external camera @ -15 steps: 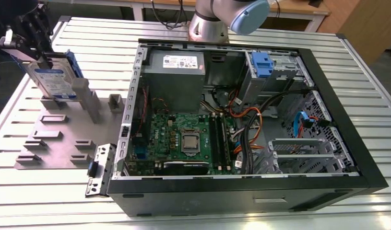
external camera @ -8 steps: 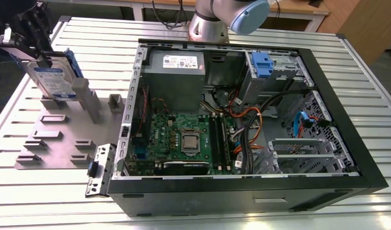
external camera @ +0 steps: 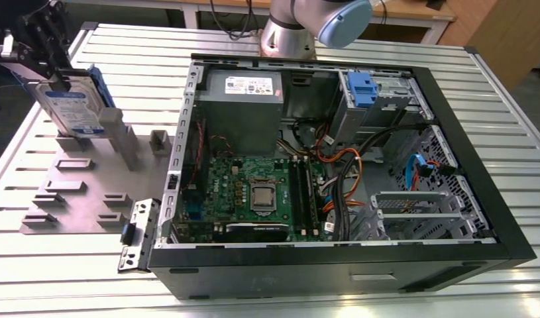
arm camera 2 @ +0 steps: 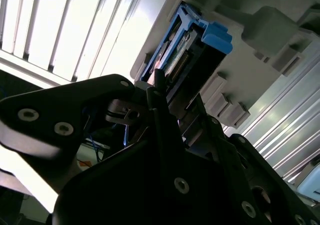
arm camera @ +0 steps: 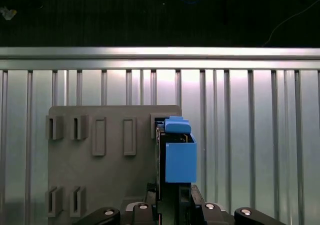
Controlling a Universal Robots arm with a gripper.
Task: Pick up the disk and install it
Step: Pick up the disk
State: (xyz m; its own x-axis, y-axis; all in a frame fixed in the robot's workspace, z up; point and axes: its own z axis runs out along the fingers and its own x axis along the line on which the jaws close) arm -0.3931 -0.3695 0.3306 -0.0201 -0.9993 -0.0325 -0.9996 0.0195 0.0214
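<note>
Gripper (external camera: 49,66) is clamped on the top of the disk (external camera: 71,109), with 1 finger on each flat face. The disk stands upright on edge with its blue bracket on it, at a slot of the grey fixture plate (external camera: 84,192) on the slatted table (external camera: 75,278). This is to the exterior view's left of the open computer case (external camera: 340,268). Cannot tell whether the disk's lower edge touches the plate

Single arm's base (external camera: 285,38) upright at the table's far edge, blue-capped joint (external camera: 345,23) just above it, black gripper (external camera: 50,69) at the exterior view's left, pointing downward, jaws clamped on the upper edge of the upright disk (external camera: 73,106)
</note>
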